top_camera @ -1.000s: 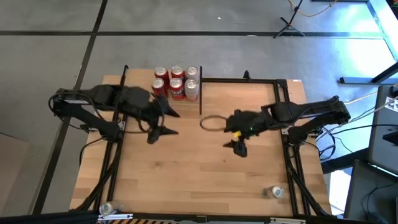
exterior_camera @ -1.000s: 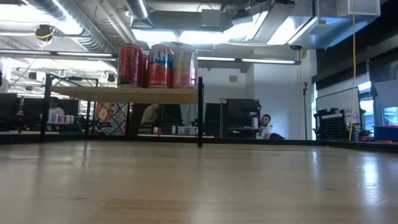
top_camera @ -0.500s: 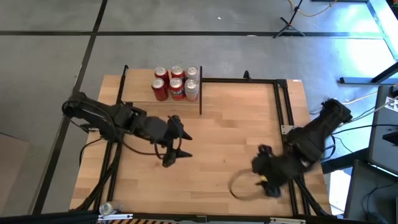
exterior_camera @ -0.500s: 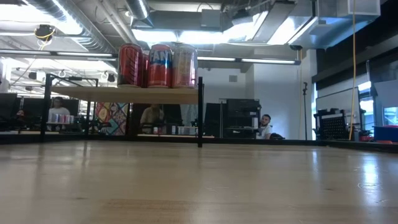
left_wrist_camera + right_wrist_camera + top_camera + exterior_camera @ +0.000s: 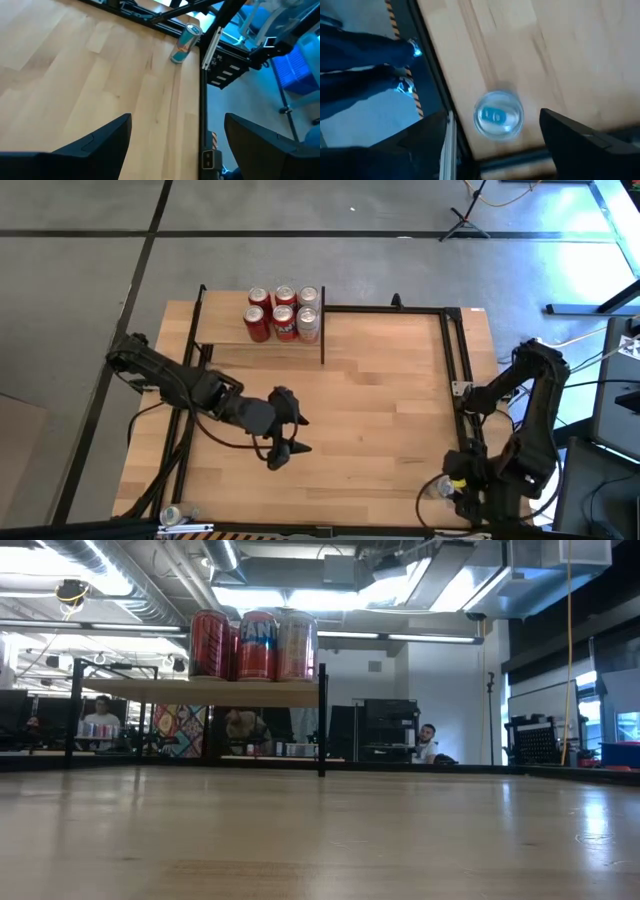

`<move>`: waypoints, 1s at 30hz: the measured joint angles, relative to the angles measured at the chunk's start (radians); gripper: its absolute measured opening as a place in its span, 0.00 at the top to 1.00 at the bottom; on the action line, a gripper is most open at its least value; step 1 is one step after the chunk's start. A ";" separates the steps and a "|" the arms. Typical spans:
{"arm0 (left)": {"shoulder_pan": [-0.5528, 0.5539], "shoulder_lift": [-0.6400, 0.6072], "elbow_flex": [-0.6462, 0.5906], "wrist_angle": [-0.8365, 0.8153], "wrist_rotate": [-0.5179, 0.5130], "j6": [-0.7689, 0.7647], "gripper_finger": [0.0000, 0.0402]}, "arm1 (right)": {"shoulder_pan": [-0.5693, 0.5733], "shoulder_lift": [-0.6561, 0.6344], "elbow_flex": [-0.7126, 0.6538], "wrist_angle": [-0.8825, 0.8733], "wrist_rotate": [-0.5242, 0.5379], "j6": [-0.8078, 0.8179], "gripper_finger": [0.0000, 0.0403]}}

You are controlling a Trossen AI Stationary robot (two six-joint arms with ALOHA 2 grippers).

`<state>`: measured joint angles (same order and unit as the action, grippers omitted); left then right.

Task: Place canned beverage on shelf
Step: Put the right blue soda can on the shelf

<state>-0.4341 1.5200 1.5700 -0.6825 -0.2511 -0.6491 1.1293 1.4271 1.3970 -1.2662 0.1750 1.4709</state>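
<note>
High view: six cans (image 5: 283, 313) sit packed at one end of the shelf (image 5: 222, 330) (bare board alongside them), and two loose cans stand at the near table corners. The right gripper (image 5: 462, 492), fingers spread, hovers right over the right-corner can (image 5: 440, 488), at the table's edge. The left gripper (image 5: 285, 438), open and empty, hangs mid-table, left-corner can (image 5: 172, 514) well apart.
</note>
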 joint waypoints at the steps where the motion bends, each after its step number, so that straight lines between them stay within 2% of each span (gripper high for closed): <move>1: -0.002 0.000 0.000 0.000 0.005 -0.005 0.24 | 0.001 0.005 -0.008 0.003 -0.017 0.018 0.22; 7: -0.002 -0.001 0.000 0.006 0.006 -0.031 0.24 | 0.012 0.043 -0.031 0.037 -0.045 0.025 0.08; 10: -0.008 -0.001 0.000 0.006 0.005 -0.034 0.24 | 0.002 0.060 -0.048 0.025 -0.095 0.031 0.02; 30: -0.008 -0.001 0.000 0.004 -0.020 -0.033 0.24 | -0.013 0.072 -0.188 0.134 -0.115 0.115 0.05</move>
<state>-0.4420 1.5192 1.5700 -0.6783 -0.2707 -0.6819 1.1160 1.4986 1.2086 -1.1318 0.0605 1.5860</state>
